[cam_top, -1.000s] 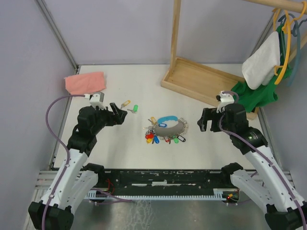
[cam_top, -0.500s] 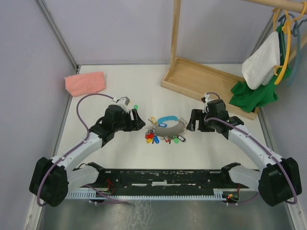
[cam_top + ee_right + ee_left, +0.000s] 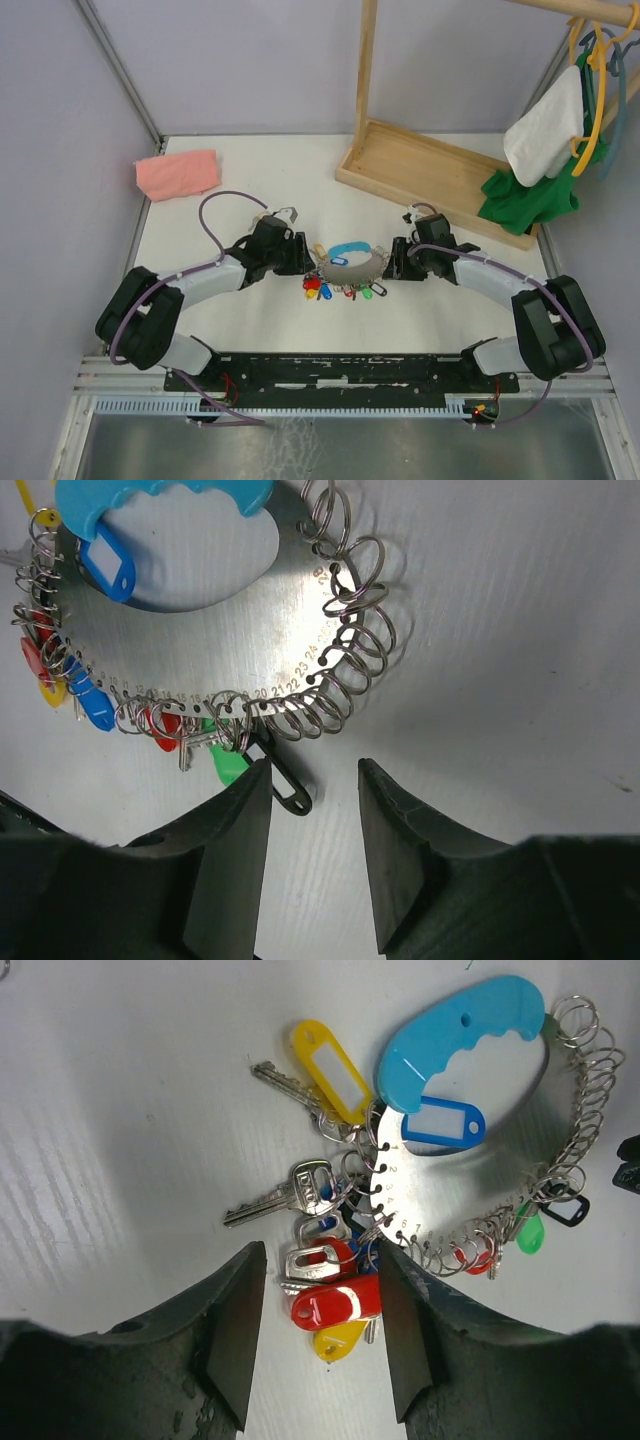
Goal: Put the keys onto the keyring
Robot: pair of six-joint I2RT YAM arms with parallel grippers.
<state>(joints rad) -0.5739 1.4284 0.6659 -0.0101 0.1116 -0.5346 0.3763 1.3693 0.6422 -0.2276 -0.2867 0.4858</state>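
The keyring lies mid-table as a curved metal plate with a light-blue grip, many small split rings and coloured-head keys. My left gripper is down at its left end, jaws open. A red tag and a yellow tag lie between its fingers, the red one touching the right finger. My right gripper is at the right end, open, with part of a black tag in the gap. Its left finger sits over that black tag below the plate. The two loose keys are hidden.
A pink cloth lies at the back left. The wooden rack base runs across the back right, its post rising beside it. Green cloth and a white cloth hang from hangers at the far right.
Both arms have moved inward and down to the two ends of the key bunch, and both pairs of jaws have narrowed. The left arm now covers the spot where two loose keys lay.
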